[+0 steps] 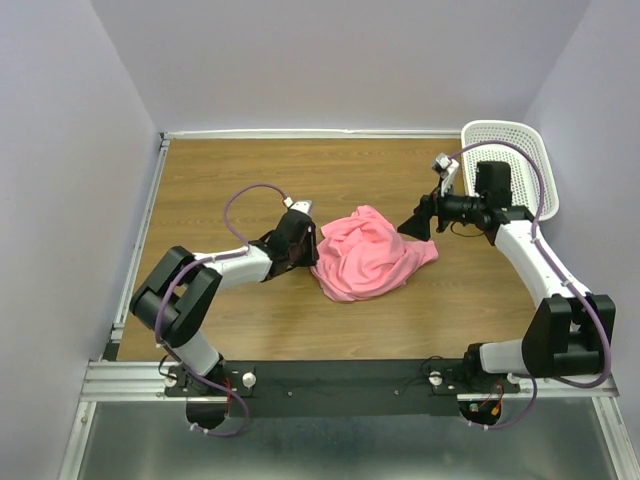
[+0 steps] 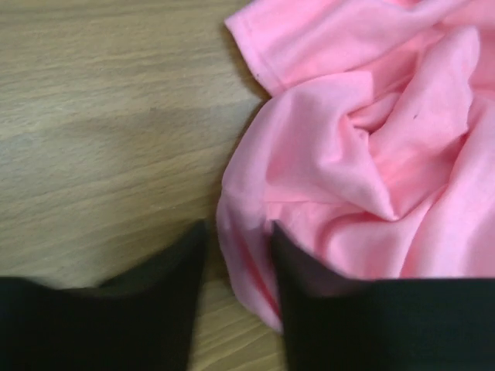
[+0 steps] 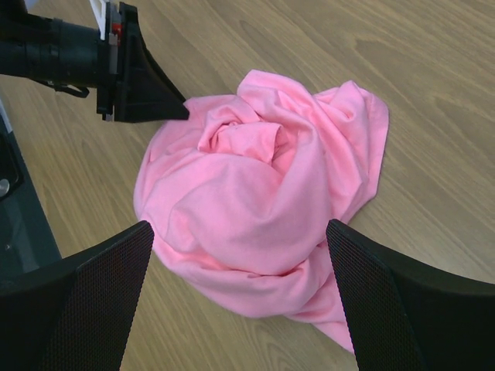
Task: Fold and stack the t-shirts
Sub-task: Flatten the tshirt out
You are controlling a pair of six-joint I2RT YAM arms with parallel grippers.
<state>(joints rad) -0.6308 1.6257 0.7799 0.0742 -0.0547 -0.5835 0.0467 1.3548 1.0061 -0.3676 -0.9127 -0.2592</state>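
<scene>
We had the left gripper (image 2: pixel 238 228) astride the shirt's (image 2: pixel 348 154) edge, jaws narrowed, grip unclear; the right gripper (image 3: pixel 238 232) hung spread above it, likely to pull it flat.

No legible txt, labels, brand names, nos. or signs showed in any of the 3 views. The t-shirt (image 1: pixel 370 258) was plain pink cloth w/ no print. A small red-and-white spot on the left arm's wrist (image 3: pixel 116 32), seen from the right wrist cam, was too small to read.
</scene>
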